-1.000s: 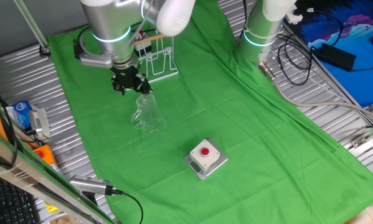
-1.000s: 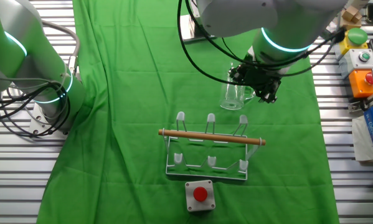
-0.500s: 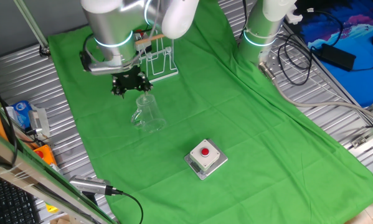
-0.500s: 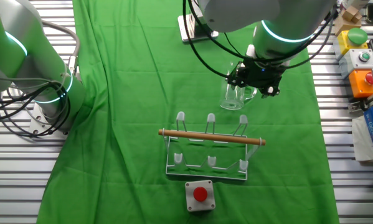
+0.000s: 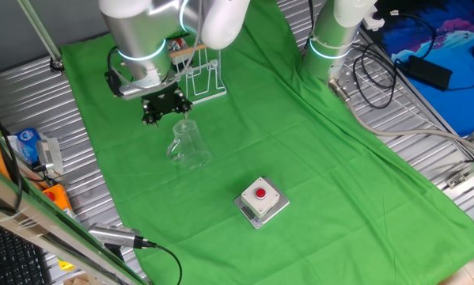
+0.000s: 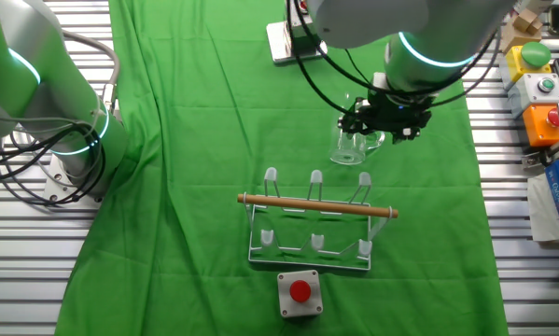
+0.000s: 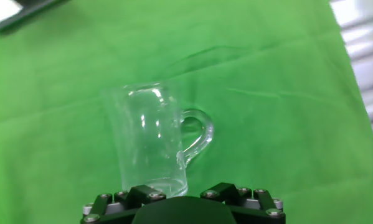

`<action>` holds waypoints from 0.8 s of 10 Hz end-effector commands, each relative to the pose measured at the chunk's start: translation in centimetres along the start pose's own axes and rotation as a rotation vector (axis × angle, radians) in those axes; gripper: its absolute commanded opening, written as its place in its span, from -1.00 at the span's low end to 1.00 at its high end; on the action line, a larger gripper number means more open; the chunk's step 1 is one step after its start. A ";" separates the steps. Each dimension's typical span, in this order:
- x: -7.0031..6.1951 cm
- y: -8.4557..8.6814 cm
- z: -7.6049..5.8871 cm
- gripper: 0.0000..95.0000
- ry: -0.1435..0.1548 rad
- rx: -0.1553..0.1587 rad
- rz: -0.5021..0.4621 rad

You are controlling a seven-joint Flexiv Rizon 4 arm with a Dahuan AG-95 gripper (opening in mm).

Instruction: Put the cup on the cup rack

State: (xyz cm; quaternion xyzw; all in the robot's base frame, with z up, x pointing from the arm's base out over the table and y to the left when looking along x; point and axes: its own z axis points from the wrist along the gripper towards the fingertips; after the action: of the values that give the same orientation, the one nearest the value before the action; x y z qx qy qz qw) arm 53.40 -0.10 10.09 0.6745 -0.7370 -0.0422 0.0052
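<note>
One transparent cup (image 7: pixel 155 140) is seen lying on its side on the green-covered table (image 5: pixel 316 150), its handle turned toward three o'clock in the hand view. The gripper (image 6: pixel 384 119) is poised directly above the cup, with no contact visible; it is spread. Such a stance is judged to suit a descent onto the cup. The cup rack (image 6: pixel 312 224) is placed near the cup, at about seven o'clock from it in the other fixed view, and nothing is hung on it.
</note>
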 end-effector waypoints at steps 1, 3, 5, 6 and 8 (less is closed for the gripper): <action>0.0 0.1 -0.1 0.60 0.014 0.005 0.064; 0.0 0.1 -0.1 0.60 0.018 0.008 0.089; 0.0 0.0 -0.1 0.60 0.024 0.009 0.114; 0.0 -0.1 -0.2 0.60 0.019 0.006 0.122; 0.0 -0.3 -0.2 0.60 0.011 0.004 0.131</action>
State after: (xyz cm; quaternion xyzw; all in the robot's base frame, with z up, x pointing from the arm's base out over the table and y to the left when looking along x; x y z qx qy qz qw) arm 53.51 -0.05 10.41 0.6247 -0.7799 -0.0383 0.0104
